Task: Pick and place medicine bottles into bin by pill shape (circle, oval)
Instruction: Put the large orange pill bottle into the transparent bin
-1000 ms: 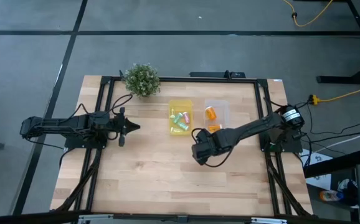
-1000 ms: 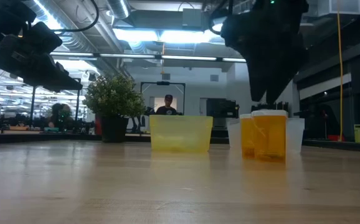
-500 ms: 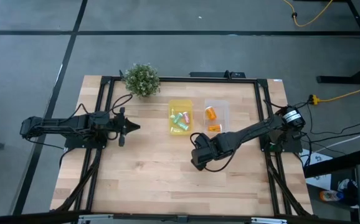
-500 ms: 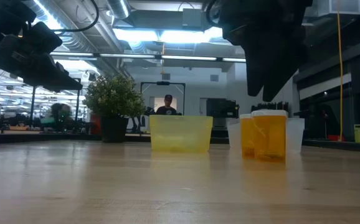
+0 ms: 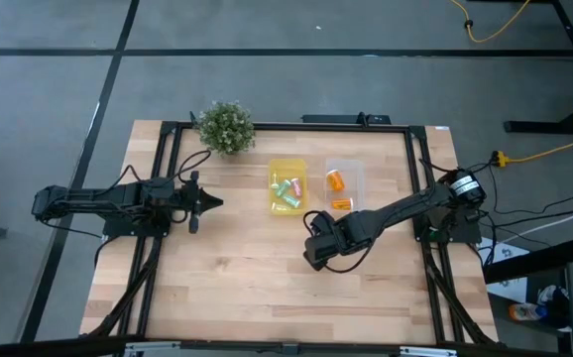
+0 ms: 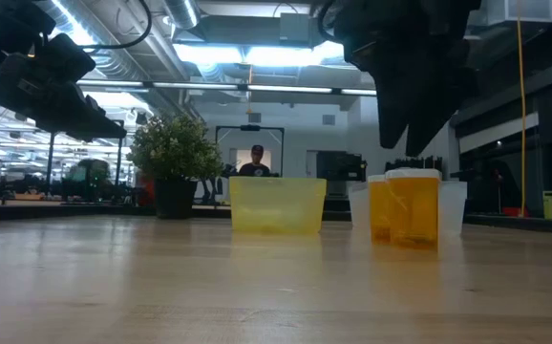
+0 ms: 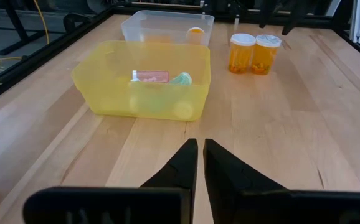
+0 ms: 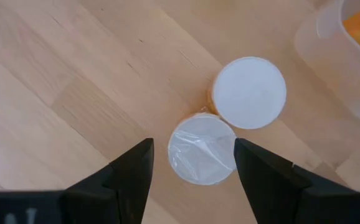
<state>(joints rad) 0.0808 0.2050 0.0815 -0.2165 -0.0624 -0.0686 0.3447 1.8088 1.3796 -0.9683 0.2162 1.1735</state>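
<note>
Right gripper point(image 8: 192, 165) poised above two upright orange bottles point(image 8: 230, 118) on the worktop point(image 5: 227, 278), jaws half open and empty, just in front of the clear bin point(image 5: 351, 178). Left gripper point(image 7: 200, 165) parked at the left, jaws pressed together, facing the yellow bin point(image 7: 142, 84) holding pastel vials point(image 5: 286, 190).

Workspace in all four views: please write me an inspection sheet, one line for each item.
Surface: wooden table, bare at the front.
Job's things: two orange bottles upright, side by side, outside the bins; yellow bin holds pastel vials; clear bin holds two orange bottles.
Clutter: potted plant at the back left corner.
Grippers: right gripper open above the two bottles; left gripper shut, waiting at the left side.
Cables: yellow cable on the floor.
Surroundings: a person far behind the table.
</note>
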